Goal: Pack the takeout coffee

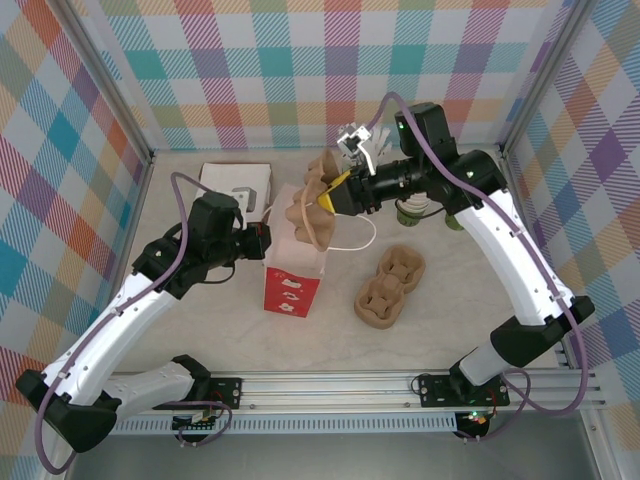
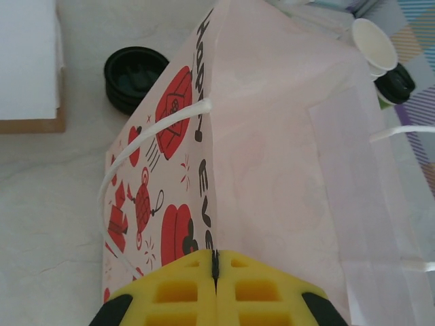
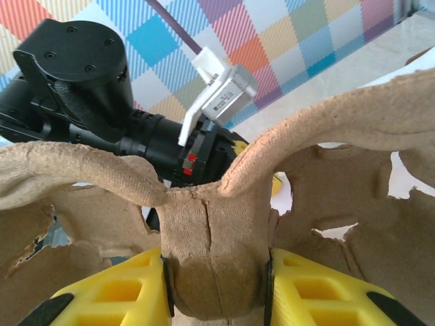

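Plaid-walled beige desk [image 1: 200, 340]. L end effector [image 1: 266, 243] pinched shut on paper bag [image 1: 292, 282] rim; R end effector [image 1: 338, 196] clamps pulp cup carrier [image 1: 314, 203] above bag. Lidded takeout coffee [image 1: 408, 212] at bag's 2 o'clock, behind R arm [image 1: 500, 230].

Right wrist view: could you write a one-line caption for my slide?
Right gripper clamps the middle ridge of a pulp cup carrier, left arm behind.

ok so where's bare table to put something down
Free: the wide strip of table between the red-and-white bag and the front rail, and the patch between the loose pulp carrier and the right arm. Crowded: the back, where the white box, the green cups and the right end effector gripping the held pulp carrier bunch together.
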You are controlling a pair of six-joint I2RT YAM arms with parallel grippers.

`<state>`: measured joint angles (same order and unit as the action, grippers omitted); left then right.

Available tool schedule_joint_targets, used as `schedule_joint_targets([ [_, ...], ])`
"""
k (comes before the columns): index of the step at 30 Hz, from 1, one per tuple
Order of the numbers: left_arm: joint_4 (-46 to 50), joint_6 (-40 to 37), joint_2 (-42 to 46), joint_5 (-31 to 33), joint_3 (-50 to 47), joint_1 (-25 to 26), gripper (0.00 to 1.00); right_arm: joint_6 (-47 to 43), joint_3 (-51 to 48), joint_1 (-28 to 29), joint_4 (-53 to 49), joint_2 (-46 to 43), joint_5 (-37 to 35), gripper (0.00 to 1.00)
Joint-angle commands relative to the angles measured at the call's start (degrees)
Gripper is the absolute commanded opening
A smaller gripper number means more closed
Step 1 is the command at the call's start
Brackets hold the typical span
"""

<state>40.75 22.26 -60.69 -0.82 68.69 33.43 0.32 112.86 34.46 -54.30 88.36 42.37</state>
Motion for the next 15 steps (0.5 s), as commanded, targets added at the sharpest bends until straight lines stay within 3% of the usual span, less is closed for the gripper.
schedule_joint_targets([
  [1,-3.86,-0.06,-0.91,-4.53,-0.22,-0.48,0.00,2.73,-1.22,0.39,3.15,0.47,4.99,0.34],
  [15,-8.70,1.21,-1.93,-11.90,-0.93,-0.47,0.00,-1.10,-6.70,0.35,-0.59,3.80,4.23,0.33],
])
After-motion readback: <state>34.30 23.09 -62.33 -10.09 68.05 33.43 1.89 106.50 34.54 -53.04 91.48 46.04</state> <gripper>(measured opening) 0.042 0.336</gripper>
